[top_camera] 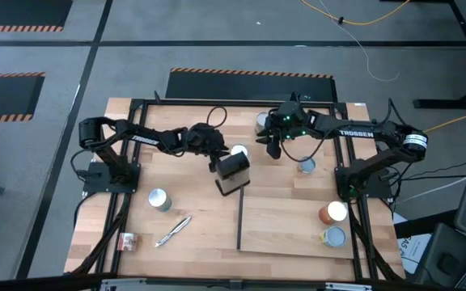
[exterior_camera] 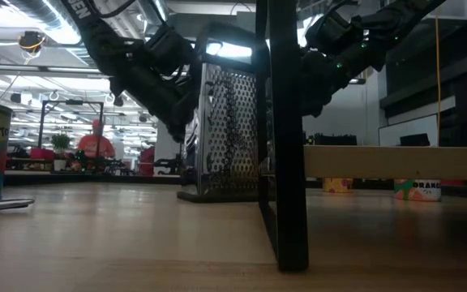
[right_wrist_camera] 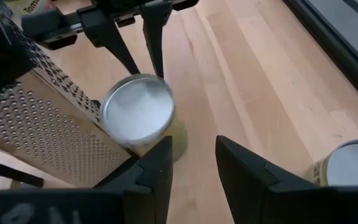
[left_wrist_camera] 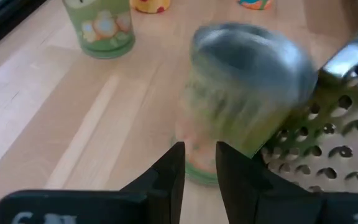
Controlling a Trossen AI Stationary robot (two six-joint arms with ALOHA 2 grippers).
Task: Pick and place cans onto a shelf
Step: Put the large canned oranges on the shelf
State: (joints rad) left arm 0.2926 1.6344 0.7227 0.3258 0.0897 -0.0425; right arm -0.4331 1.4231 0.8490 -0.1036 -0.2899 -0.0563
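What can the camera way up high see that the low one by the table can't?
Only the high view shows both cans on the shelf from above.

Only the low view shows the room behind, with a person in red.

Both show the metal grater and both arms reaching near it.

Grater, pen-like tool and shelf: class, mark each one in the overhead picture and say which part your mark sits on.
grater [top_camera: 234,171], high view, its dark top.
pen-like tool [top_camera: 173,230], high view, mid-shaft.
shelf [top_camera: 281,226], high view, bare wood panel.
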